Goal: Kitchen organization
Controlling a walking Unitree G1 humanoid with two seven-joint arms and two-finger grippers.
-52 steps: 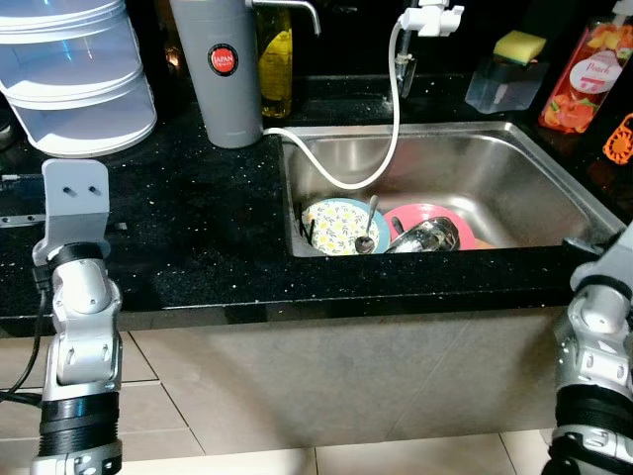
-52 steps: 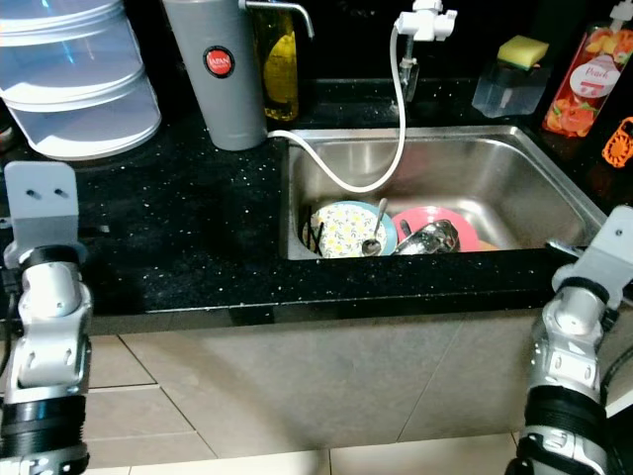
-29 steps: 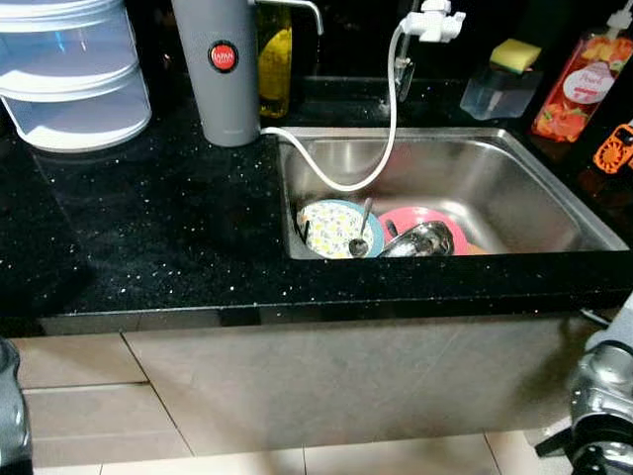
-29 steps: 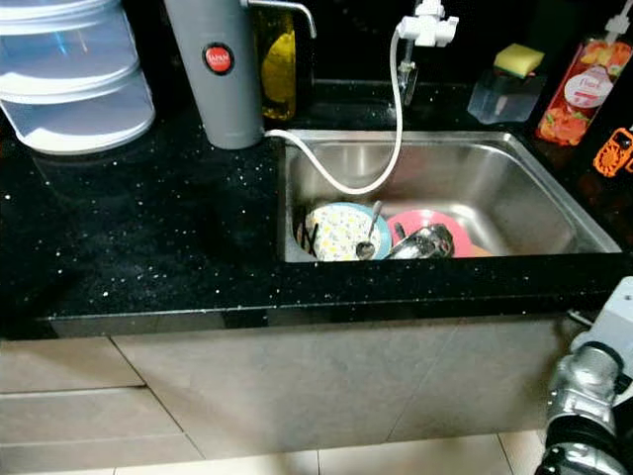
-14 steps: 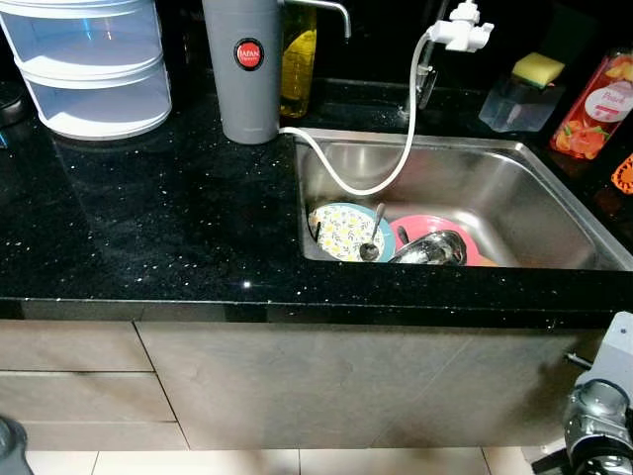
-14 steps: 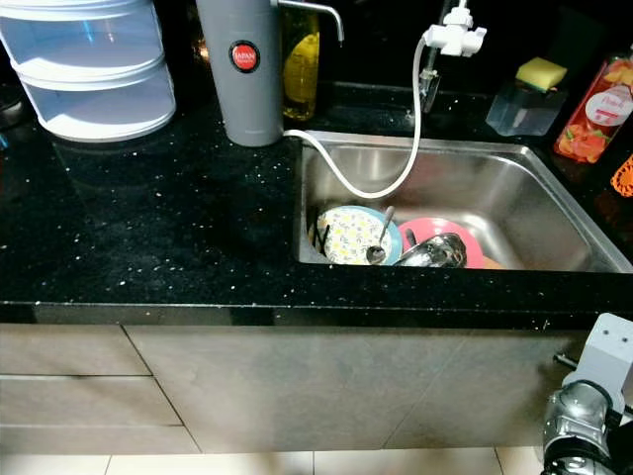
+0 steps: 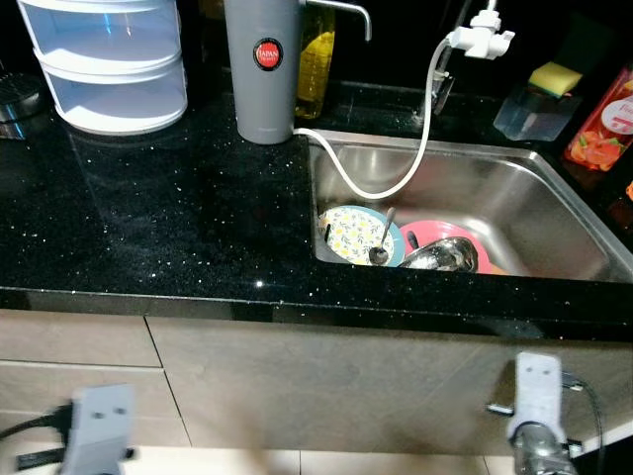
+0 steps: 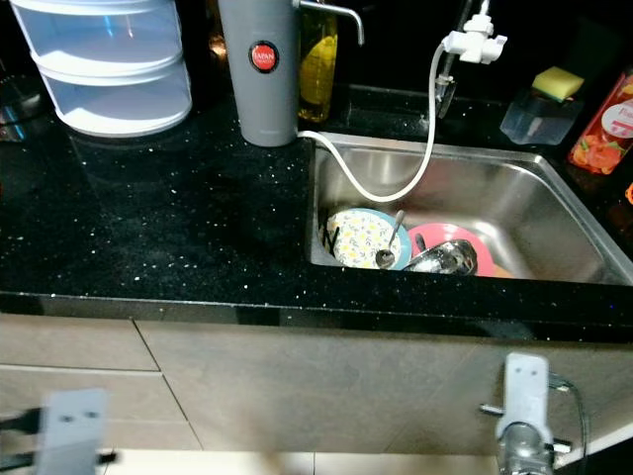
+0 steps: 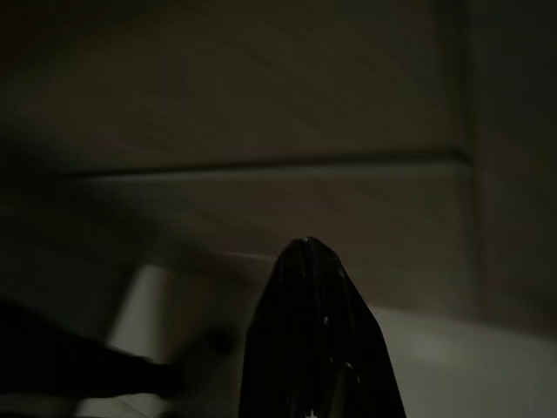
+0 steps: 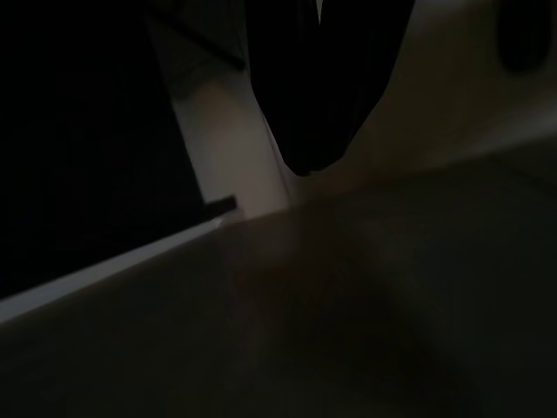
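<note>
Black counter (image 7: 148, 218), steel sink (image 7: 514, 188) set into its right part. In the sink, against the front wall: patterned plate (image 7: 358, 233) toward the front-left corner, spoon (image 7: 381, 242) lying across it, pink plate (image 7: 435, 236) just right of it, touching or overlapping, with a shiny metal utensil (image 7: 440, 255) on top. Black prongs (image 7: 324, 234), maybe a rack, sit at the patterned plate's left edge; cannot tell what they are.

White hose (image 7: 396, 168) runs from the grey canister (image 7: 261, 69), at the counter's back edge beside the sink's back-left corner, loops down into the sink and up to the white tap fitting (image 7: 483, 32). Yellow bottle (image 7: 316, 59) just behind the canister. Stacked clear containers (image 7: 119, 59) at the counter's back-left. Behind the sink's back-right corner: clear dispenser (image 7: 531, 111) with a yellow sponge (image 7: 556, 77) on top, red bottle (image 7: 603, 124) further right.

Both arms hang low in front of the cabinet, below the counter's front edge. Left gripper (image 9: 322, 340): dark wrist view, fingers appear pressed together, holding nothing, pointed at the cabinet front. Right gripper (image 10: 326, 87): very dark, looks closed and empty too, over pale floor.
</note>
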